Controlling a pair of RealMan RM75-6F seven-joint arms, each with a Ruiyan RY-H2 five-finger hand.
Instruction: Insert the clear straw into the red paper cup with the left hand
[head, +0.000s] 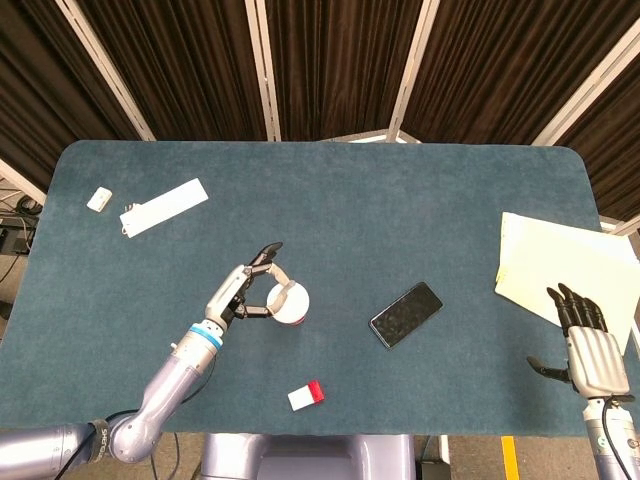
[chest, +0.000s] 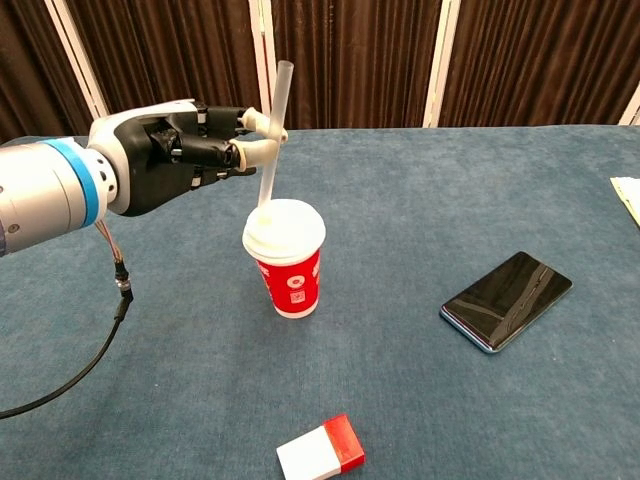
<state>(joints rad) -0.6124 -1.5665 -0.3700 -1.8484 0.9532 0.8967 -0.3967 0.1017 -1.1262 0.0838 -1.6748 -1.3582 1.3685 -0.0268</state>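
1. The left hand (chest: 175, 150) pinches the clear straw (chest: 272, 135) between thumb and fingertips at about mid-length. The grip sits high enough that the lower section is free to travel down without the hand meeting the lid.

2. The clear straw stands nearly upright with a slight lean, its top end tipped toward the far side of the table. It passes through the white lid (chest: 284, 224) of the red paper cup (chest: 291, 283) near the lid's left rear edge. The tip has entered a lid opening.

3. The red paper cup stands upright on the blue table (chest: 420, 380), near the centre and toward the front edge. Nothing braces it, so any side load from the straw is likely to tip or slide it.

4. In the head view the left hand (head: 243, 290) lies just to the left of the cup, with the fingers arched over the lid. This approach keeps the forearm clear of the cup wall.

5. The right hand (head: 586, 345) is at the table's front right corner with its fingers extended and apart, holding nothing. It is beside the pale yellow paper sheets (head: 555, 265) and well apart from the work.

6. A black smartphone (chest: 506, 300) lies to the right of the cup, and a small red-and-white box (chest: 321, 450) lies in front of it. Both are outside the straw's path.

7. Judgement: insertion is well under way. The next move calls for a straight downward push along the straw's axis.
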